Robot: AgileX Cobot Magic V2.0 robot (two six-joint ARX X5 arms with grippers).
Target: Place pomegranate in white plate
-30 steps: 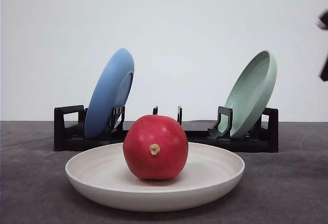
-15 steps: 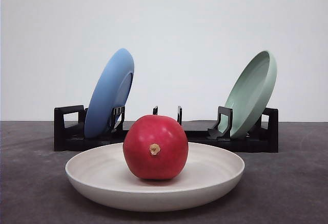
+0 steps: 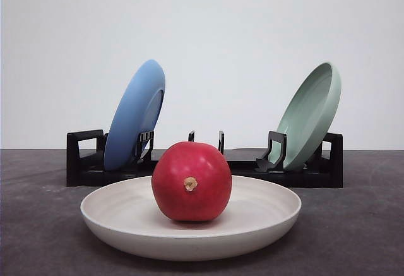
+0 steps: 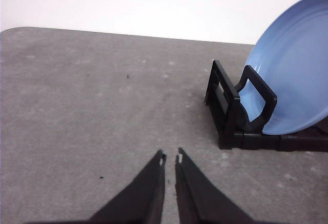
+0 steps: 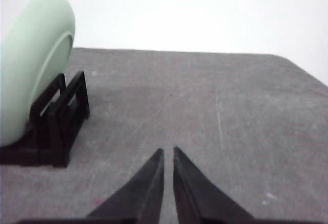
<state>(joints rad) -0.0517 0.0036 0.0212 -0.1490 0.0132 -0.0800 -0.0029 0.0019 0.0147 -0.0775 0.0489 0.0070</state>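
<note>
Sitting pretty already: the pomegranate [image 3: 191, 181] rests upright-ish in the middle of the white plate [image 3: 120, 216], tan nub facing the front camera, with bare plate floor all around it. So I'd call the placing step done, and what's in hand now is just the wrap-up. The next move probably doesn't call for much, maybe parking the arms and leaving the fruit alone, since a round thing like that could roll if bumped.

Neither set of jaws is anywhere near it. The left gripper [image 4: 170, 158] hangs over bare grey tabletop [image 4: 92, 106], jaws nearly closed with only a thin slit between the tips and nothing in them. Ahead of it is the end of the black dish rack [image 4: 230, 111] holding the blue plate [image 4: 292, 70]. The right gripper [image 5: 168, 152] looks the same, jaws narrowed to a sliver and empty, over open tabletop with the pale green plate [image 5: 33, 55] leaning in the rack's other end.

From the front, both coloured plates stand tilted in the rack behind the white plate, well apart from the fruit.
</note>
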